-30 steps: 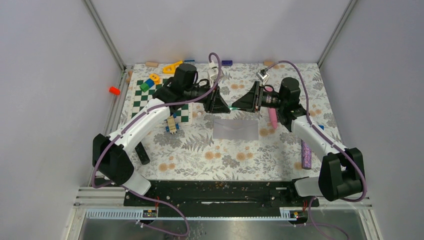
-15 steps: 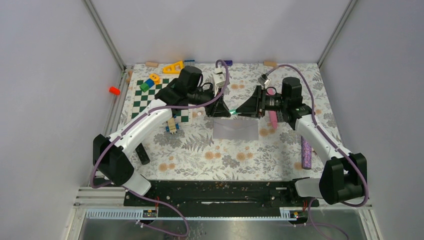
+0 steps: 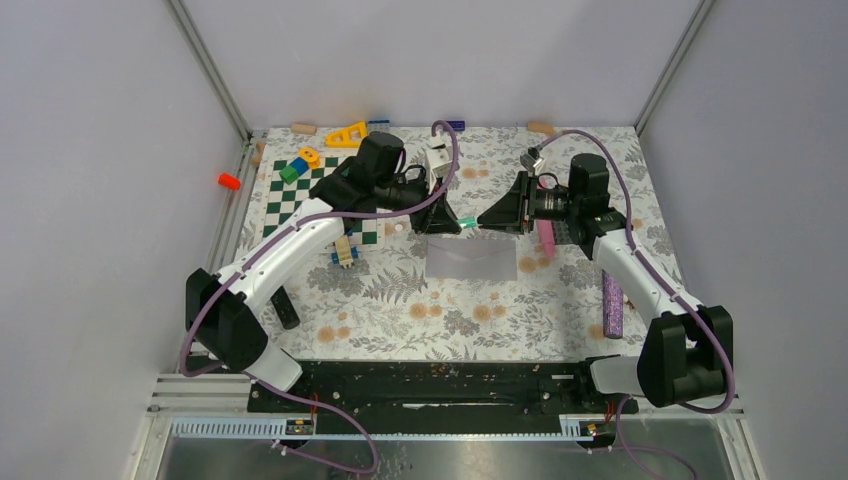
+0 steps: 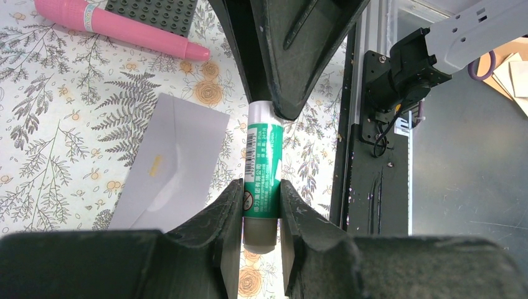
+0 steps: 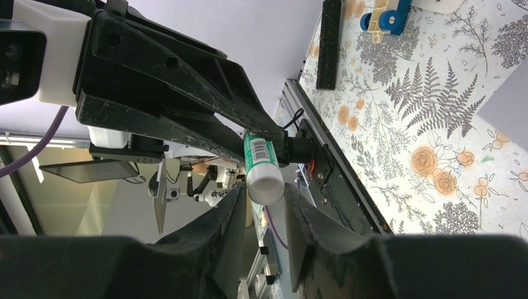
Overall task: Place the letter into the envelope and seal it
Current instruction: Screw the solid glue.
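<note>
The envelope lies flat near the middle of the bench, touched by neither arm. No loose sheet shows anywhere around it, so the letter is most likely inside already (it cannot be seen, so that is only a judgement). In the left wrist view the envelope shows a plain pale face with a small yellow mark. I cannot tell whether its flap is merely folded down or already stuck.

The step in hand looks like the sealing. A green-labelled glue stick hangs in the air at 12 o'clock from the envelope, lying level between the two arms. The left gripper is closed on the stick's dark end, with a finger pressed against each side of the tube. The right gripper reaches in from 3 o'clock and is closed narrowly on the white end, which looks to be the cap. With one grip at each end, this reads as uncapping: one arm holds and the other pulls.

A pink marker and a dark studded plate lie near the envelope at about 2 o'clock and play no part.

By my reckoning, what is left is to free the cap, bring the stick down to the flap, spread the glue, then fold and press. That puts the task about halfway, with the fussier half ahead.
</note>
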